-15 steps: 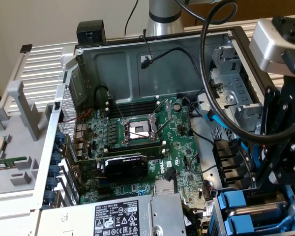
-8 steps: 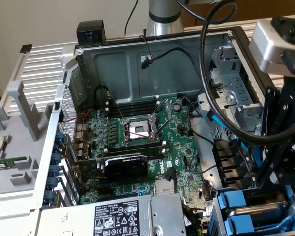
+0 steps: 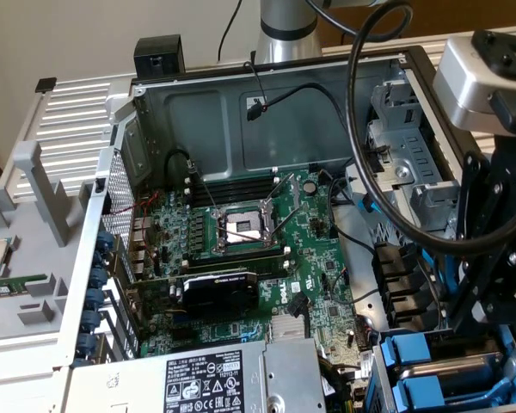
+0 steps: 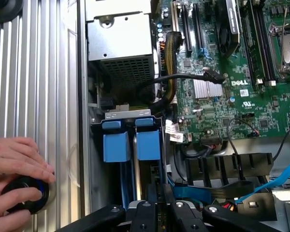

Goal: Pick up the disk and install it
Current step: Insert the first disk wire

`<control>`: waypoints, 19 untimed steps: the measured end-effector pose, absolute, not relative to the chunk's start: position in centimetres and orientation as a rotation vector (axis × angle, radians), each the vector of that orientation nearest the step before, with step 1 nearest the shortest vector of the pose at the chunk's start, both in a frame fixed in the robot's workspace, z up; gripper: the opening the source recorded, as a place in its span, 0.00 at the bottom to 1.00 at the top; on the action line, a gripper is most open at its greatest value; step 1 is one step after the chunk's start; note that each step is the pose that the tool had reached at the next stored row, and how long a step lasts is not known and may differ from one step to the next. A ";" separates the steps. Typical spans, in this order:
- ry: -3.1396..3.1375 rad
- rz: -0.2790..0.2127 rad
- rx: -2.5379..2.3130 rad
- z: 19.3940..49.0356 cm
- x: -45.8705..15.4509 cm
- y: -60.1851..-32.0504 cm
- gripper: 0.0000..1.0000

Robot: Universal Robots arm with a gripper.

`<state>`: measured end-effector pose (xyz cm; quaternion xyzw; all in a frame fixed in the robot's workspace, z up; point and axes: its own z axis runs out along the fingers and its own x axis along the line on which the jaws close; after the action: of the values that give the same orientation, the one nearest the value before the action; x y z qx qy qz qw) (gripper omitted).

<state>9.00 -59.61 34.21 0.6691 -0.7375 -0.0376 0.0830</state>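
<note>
Blue frame, exterior view: the disk [image 3: 410, 351] stands on edge in the drive bay at the near corner of the open computer case, on the exterior view's right. Its label cannot be seen.
Second tray: the other blue tray [image 3: 410, 397] sits just beside the disk, on the nearer side.
Gripper: the gripper [image 3: 461, 320] hangs on a black linkage at the exterior view's right, reaching down over the right-hand end of the disk's frame.
Board: the motherboard [image 3: 267, 232] lies flat in the case, to the exterior view's left of the bay and farther back.
Power supply: the power-supply box [image 3: 198, 383], silver with a warning label, fills the near edge to the exterior view's left of the bay.
Cable: the black cable [image 3: 353, 129] loops from the far side down past the case's right wall.
Fingers, wrist view: the fingers [image 4: 153, 189] are drawn in to a narrow gap and grip the end of the disk's blue frame. The frame runs straight away from them into the bay.
Disk's neighbours: the other blue tray is touching or nearly touching the disk on the side away from the motherboard. A thin silver edge shows between the two.
Hands: a person's hand [image 4: 17, 162] rests on the ribbed metal surface [image 4: 38, 72] outside the case wall. A second hand cups the black knob [image 4: 21, 195], well apart from the fingers.
</note>
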 end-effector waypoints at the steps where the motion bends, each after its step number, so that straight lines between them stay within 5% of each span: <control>1: -2.204 -0.109 1.999 34.2 9.0 -59.6 0.17; 19: -2.207 -0.110 1.991 34.2 8.7 -59.6 0.17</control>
<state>8.71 -59.60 34.17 0.6671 -0.7394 -0.0369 0.0835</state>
